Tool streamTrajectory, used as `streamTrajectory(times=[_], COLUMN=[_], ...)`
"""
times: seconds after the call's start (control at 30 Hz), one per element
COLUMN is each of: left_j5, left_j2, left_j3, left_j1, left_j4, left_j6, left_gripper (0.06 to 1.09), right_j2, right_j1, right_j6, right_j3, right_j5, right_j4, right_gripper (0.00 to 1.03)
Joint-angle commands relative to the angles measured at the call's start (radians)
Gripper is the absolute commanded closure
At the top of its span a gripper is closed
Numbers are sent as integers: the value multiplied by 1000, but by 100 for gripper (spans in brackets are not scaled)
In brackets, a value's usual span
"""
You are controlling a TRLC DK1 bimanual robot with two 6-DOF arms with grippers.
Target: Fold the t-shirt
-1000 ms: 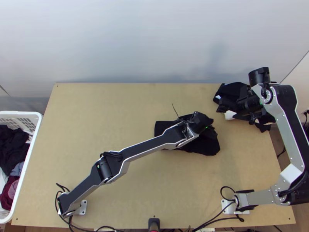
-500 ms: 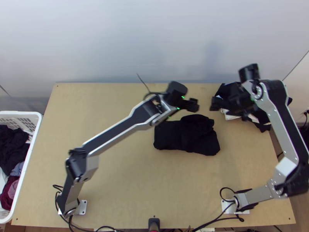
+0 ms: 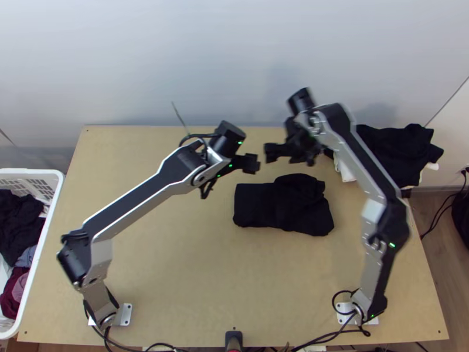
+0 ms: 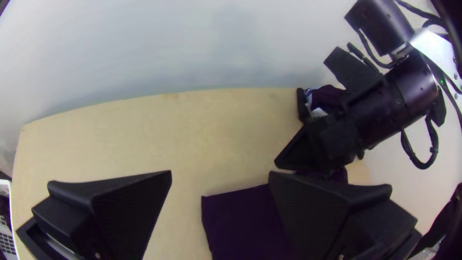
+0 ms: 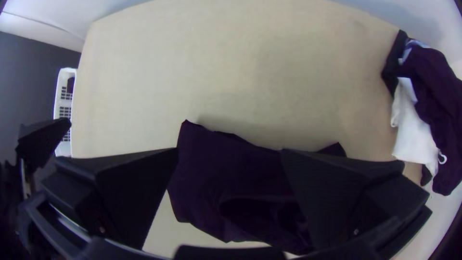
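The black t-shirt (image 3: 281, 205) lies as a compact folded bundle right of the table's middle, its right part lumpier than its flat left part. Behind and left of it, my left gripper (image 3: 251, 163) hangs above the table. My right gripper (image 3: 273, 152) hangs just behind the bundle, facing the left one across a small gap. In the left wrist view, my left gripper (image 4: 219, 180) is open beside the dark cloth (image 4: 240, 221). Open too is my right gripper (image 5: 228, 156) in the right wrist view, over the shirt (image 5: 231, 178), with no cloth pinched between its fingers.
More dark and white clothes (image 3: 398, 149) are heaped at the table's back right corner. A white basket (image 3: 52, 178) of clothes stands off the left edge. Bare wood (image 3: 193, 264) spreads left and in front of the shirt.
The left arm has drawn back from over the shirt, toward the back left. The right arm has swung left from the heap to behind the shirt. The shirt has come into full sight.
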Motion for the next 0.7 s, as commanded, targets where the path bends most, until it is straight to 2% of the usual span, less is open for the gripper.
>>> streamTrajectory(times=[0.0,0.27,0.67], left_j5=[-3,-2,-3], left_j2=[-66,-29,34], left_j3=[-155,-166,-125], left_j1=[17,57,66], left_j4=[8,15,15], left_j6=[-6,-18,-12], left_gripper=[11,11,11], right_j2=[118,-62,-438], right_j1=[75,46,-151], right_j6=[-18,-45,-124], right_j3=[39,-214,-628], right_j5=[1,2,4], right_j4=[-25,-23,-14], right_gripper=[4,4,4])
